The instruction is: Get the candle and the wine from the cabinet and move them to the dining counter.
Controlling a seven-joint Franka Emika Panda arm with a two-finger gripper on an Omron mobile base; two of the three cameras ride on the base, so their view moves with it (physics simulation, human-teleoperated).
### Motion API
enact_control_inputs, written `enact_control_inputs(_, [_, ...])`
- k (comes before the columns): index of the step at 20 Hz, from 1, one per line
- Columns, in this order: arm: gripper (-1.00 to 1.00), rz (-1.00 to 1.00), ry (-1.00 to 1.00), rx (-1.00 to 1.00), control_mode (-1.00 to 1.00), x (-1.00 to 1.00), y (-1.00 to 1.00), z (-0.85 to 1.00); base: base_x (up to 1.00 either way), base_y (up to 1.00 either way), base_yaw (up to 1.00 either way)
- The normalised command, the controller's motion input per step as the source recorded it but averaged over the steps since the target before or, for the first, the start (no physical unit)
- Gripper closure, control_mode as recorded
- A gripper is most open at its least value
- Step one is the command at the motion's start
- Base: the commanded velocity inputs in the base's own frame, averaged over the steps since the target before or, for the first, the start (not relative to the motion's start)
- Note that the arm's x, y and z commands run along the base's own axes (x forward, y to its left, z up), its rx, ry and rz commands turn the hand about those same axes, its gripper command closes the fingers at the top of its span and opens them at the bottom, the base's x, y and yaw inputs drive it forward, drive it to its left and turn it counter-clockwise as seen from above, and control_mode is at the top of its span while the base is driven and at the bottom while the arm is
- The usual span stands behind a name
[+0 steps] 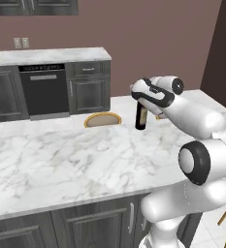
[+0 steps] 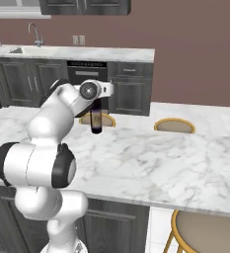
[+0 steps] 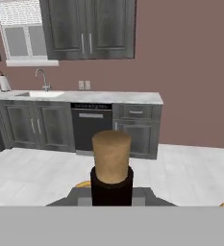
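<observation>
- The wine is a dark, nearly black bottle, upright, clamped in the gripper, which is closed on its upper part.
- In the left base view the bottle's lower end is at the far edge of the dining counter; whether it rests on the marble or hangs just above it cannot be told.
- In the right base view the same bottle hangs under the gripper, its pale label facing the camera, above the counter's far side.
- In the hand view the bottle is seen close up, with a tan, cork-like top on a dark neck.
- A round wooden stool stands just beyond the counter's far edge, left of the bottle; the right base view shows a second stool further right and a third at the near side.
- Beyond the floor, a back row of dark grey cabinets carries a marble top with a black dishwasher under it and a sink with a faucet.
</observation>
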Motion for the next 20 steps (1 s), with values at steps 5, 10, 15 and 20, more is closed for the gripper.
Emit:
enact_control_inputs(5, [1.0, 0.0, 0.06, 0.0, -1.0, 0.16, -0.15, -0.32, 0.0, 0.0, 0.0])
enact_control_inputs(10, [1.0, 0.0, 0.01, 0.0, -1.0, 0.11, -0.12, -0.47, 0.0, 0.0, 0.0])
enact_control_inputs(15, [1.0, 0.0, 0.0, 0.0, -1.0, 0.09, -0.04, -0.45, 0.0, 0.0, 0.0])
enact_control_inputs(20, [1.0, 0.0, 0.01, 0.0, -1.0, 0.1, 0.0, -0.36, 0.0, 0.0, 0.0])
